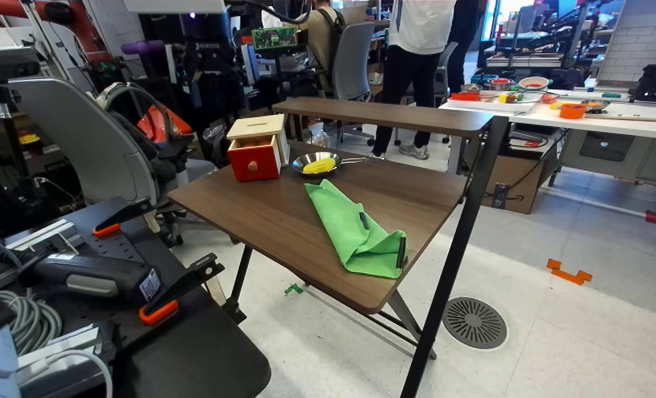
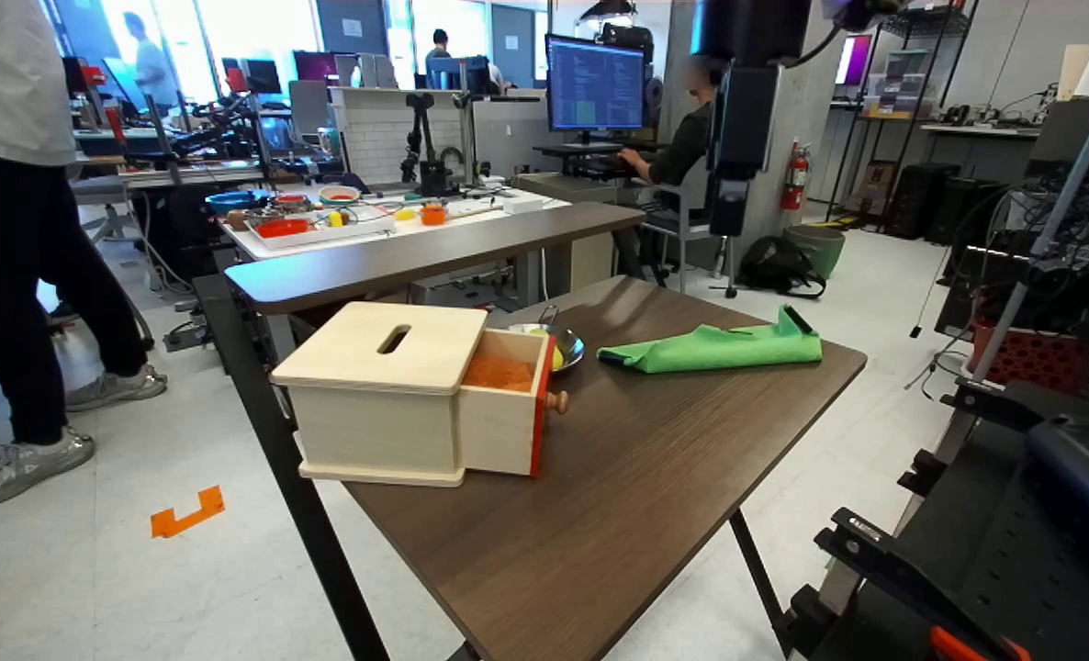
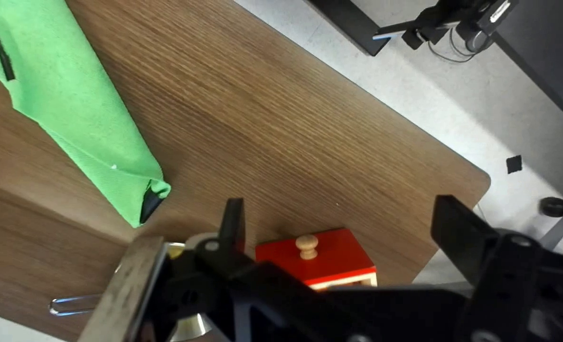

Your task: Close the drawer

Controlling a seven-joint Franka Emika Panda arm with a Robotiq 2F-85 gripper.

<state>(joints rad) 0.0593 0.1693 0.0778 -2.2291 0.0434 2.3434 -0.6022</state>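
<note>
The drawer (image 1: 259, 164) has a red front with a round wooden knob (image 1: 253, 166). It stands partly pulled out of a pale wooden box (image 2: 370, 431). In an exterior view the drawer's pale side (image 2: 499, 431) and orange inside show. In the wrist view the drawer's red front (image 3: 333, 256) and knob (image 3: 307, 245) lie between the finger lines, below and apart from them; the gripper's body hides the rest. My gripper (image 3: 341, 213) is open with nothing between its fingers. In an exterior view the gripper (image 2: 728, 216) hangs high above the table, side-on.
A metal pan (image 1: 317, 164) with a yellow object (image 1: 319, 166) stands beside the box. A green cloth (image 1: 355, 232) lies on the brown table (image 1: 272, 221). A raised shelf (image 1: 383, 115) runs along one table edge. A black bench (image 1: 195, 342) with clamps stands nearby.
</note>
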